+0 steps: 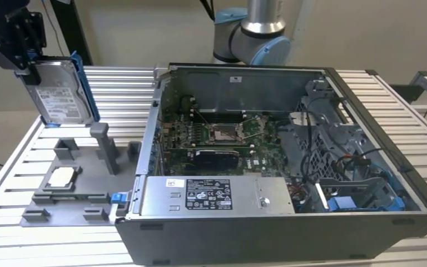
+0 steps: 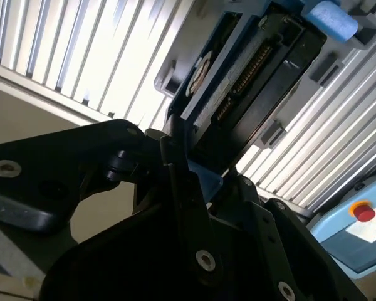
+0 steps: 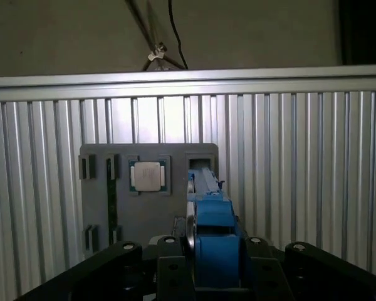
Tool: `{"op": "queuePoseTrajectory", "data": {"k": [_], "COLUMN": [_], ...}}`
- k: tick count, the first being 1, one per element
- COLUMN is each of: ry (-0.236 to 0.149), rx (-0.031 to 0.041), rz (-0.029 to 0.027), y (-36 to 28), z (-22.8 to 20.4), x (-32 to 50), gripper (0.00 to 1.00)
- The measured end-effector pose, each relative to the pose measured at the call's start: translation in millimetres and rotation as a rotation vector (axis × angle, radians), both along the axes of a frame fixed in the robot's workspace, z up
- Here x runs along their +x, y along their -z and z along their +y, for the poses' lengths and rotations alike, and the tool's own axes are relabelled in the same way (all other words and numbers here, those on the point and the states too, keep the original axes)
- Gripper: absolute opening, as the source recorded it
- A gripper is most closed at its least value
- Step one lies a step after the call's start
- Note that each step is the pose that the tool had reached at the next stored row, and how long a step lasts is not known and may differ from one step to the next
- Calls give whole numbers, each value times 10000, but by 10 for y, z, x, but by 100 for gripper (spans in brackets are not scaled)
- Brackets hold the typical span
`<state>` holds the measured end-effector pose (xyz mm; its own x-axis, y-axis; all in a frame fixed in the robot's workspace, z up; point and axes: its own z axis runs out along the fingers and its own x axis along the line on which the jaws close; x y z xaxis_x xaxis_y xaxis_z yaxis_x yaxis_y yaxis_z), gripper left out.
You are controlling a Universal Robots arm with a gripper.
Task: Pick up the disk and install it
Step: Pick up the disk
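Hand (image 1: 29, 65) w/ disk (image 1: 64, 97) clamped on edge above grey tray (image 1: 87, 167), nr PC case (image 1: 273, 236)

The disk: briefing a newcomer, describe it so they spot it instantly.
On the exterior view's left of the open black computer case lies a grey tray. Above it the black gripper holds the flat silver-metal disk, white-labelled, blue-framed; unlike the small square silver chip below, it's airborne.

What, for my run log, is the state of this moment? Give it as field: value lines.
gripper: shut on the disk, raised at the exterior view's left
disk: on edge, label toward the exterior camera, lifted over the grey tray
grey tray: on the slatted table, chip seated on it
computer case: open, beside the tray
install: not yet done
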<state>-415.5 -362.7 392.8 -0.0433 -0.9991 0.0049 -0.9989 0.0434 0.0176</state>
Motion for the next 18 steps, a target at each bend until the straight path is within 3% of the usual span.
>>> {"op": "queuePoseTrajectory", "data": {"k": [11,18], "ry": [1,1], "rx": [-58,-131], "rz": [1,0], "y": [-343,-508], "z": [0,0], "x": [0,0], "gripper": [0,0]}}
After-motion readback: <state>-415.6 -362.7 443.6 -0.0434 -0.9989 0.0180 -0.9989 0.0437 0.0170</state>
